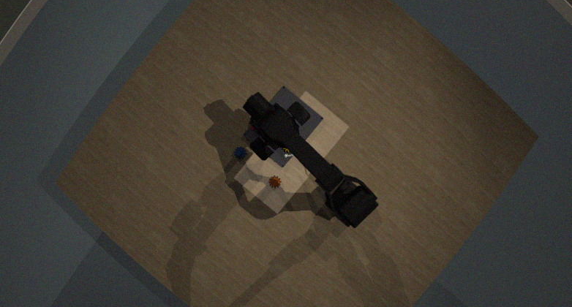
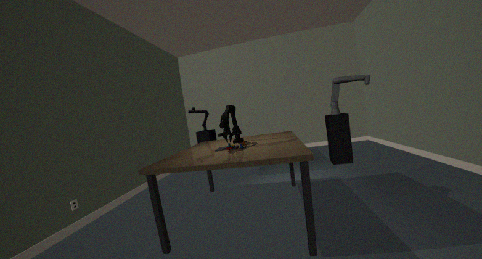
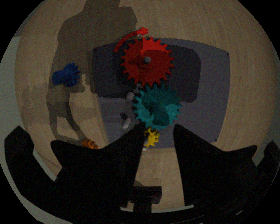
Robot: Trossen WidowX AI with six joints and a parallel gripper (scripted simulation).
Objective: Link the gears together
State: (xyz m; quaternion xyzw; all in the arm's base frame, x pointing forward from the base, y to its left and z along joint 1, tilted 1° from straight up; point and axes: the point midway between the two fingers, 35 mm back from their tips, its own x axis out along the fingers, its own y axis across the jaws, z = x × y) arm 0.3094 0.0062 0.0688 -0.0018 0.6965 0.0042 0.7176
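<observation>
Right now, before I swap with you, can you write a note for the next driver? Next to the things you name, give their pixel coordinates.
Gripper (image 1: 279,131) (image 2: 228,142) (image 3: 159,127): jaws partly open above the teal gear (image 2: 229,145) (image 3: 165,99).
Gears: teal is between the red gear (image 2: 228,148) (image 3: 147,70) and yellow gear (image 1: 285,149) (image 3: 151,137). Blue gear (image 1: 240,152) (image 2: 241,145) (image 3: 67,75) and orange gear (image 1: 274,181) (image 2: 244,143) (image 3: 89,144) are off the board (image 3: 206,120).
Done: teal looks placed; I can't tell if it's flat or meshing.
Left: check that, press down if needed, then move the gripper away. Probably no more gears needed.
</observation>
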